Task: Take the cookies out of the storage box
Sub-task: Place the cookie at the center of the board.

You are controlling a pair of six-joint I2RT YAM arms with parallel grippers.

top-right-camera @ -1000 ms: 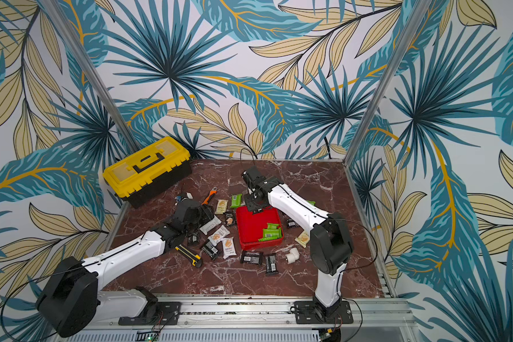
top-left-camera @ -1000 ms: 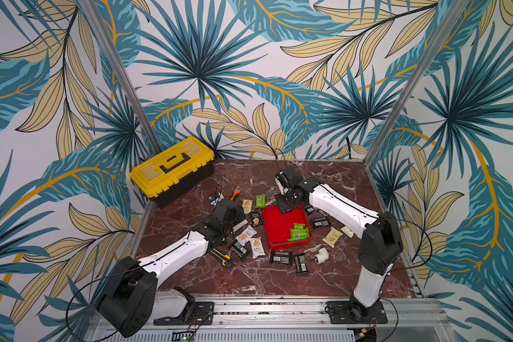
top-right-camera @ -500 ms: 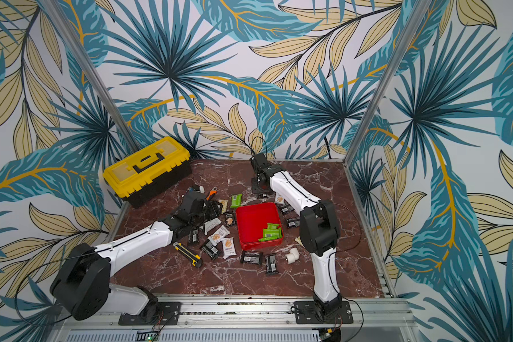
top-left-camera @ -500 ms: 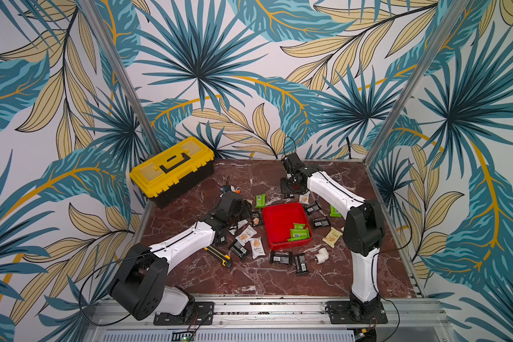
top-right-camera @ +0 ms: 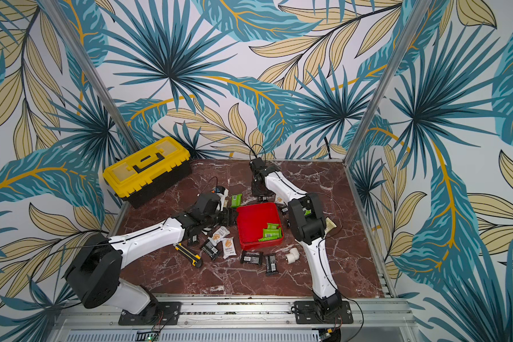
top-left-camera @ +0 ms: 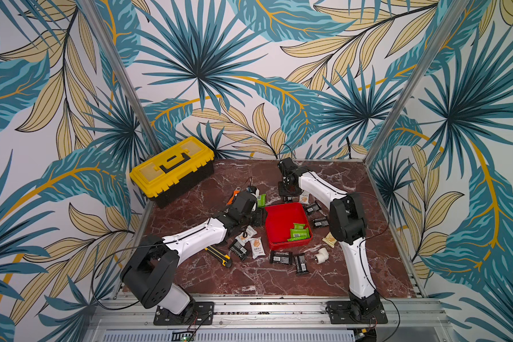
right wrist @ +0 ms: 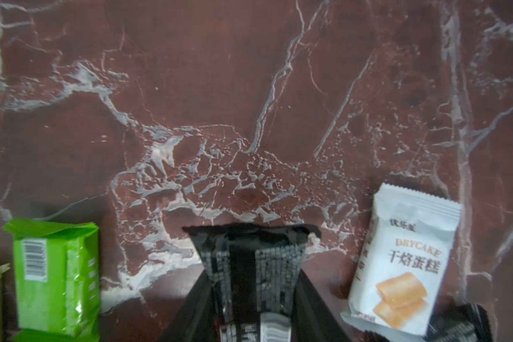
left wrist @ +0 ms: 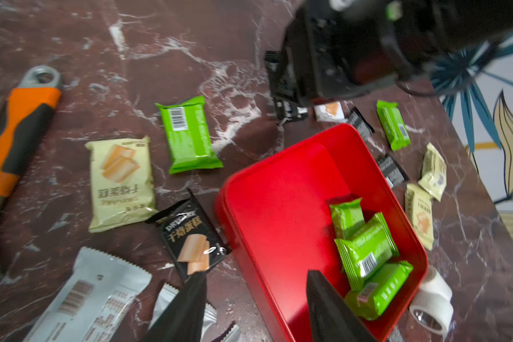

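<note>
Your right gripper (right wrist: 252, 275) grasps a black packet (right wrist: 249, 239) low over the table (right wrist: 249, 88), outside the storage box (left wrist: 279, 192). Your left gripper (left wrist: 255, 275) is spread and empty, and its fingers straddle the box's wall. Three green cookies (left wrist: 365, 254) lie piled in one corner of the box. If you close now, you likely pinch the wall and drag the box. The overlapped, glossy wrappers may also slip or lift in pairs.
</note>
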